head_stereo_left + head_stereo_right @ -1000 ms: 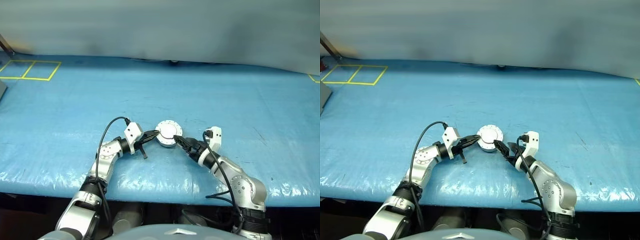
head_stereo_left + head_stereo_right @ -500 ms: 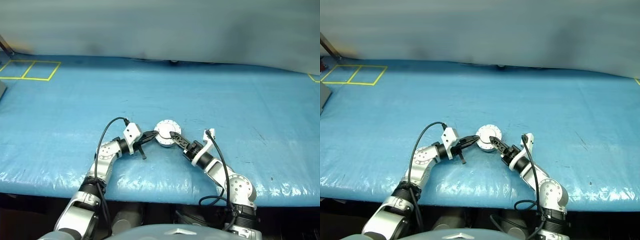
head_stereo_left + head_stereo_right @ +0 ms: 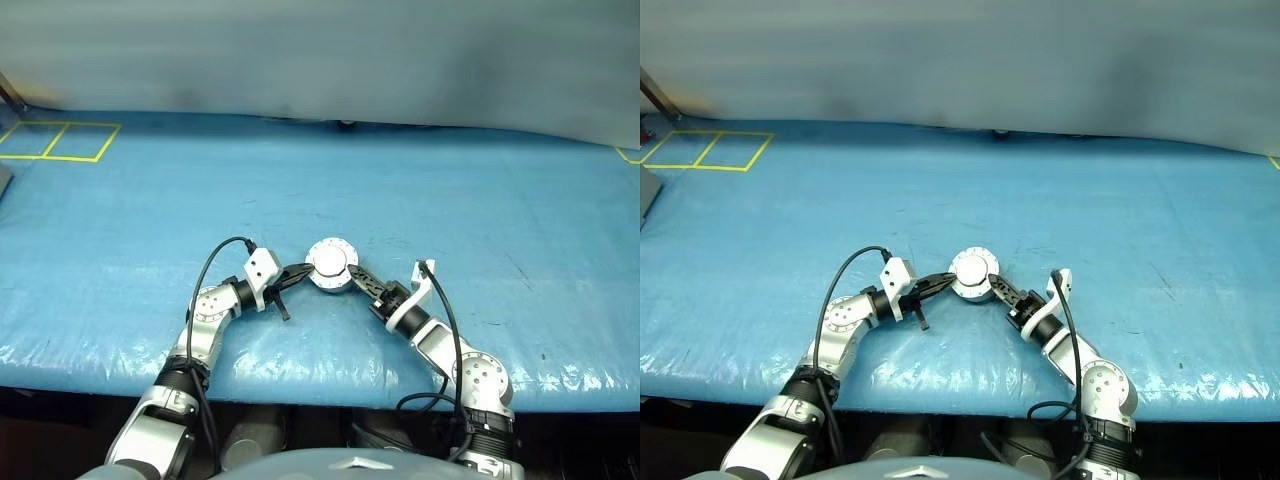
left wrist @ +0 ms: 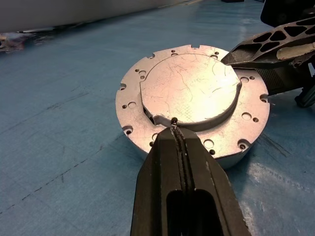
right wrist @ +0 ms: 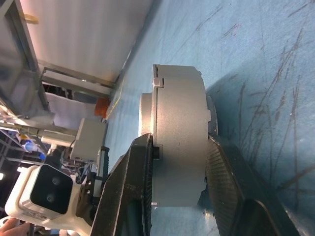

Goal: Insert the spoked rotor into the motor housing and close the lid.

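The lid (image 4: 189,96) lies shut on the motor housing (image 5: 179,142), so whatever is inside cannot be seen. In the left wrist view the left claw (image 4: 176,129) runs off the bottom edge, and the right claw (image 4: 268,46) is cut by the upper right corner. In the right wrist view both fingers (image 5: 130,191) leave the lower edge, and one covers part of the housing's rim. At the far left of the head views a grey object (image 3: 4,178) is clipped by the frame and cannot be identified.

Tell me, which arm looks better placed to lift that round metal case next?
Probably the right: its tool straddles the closed motor housing, one finger over the lid, one beneath. The left tool is shut, only touching its edge.
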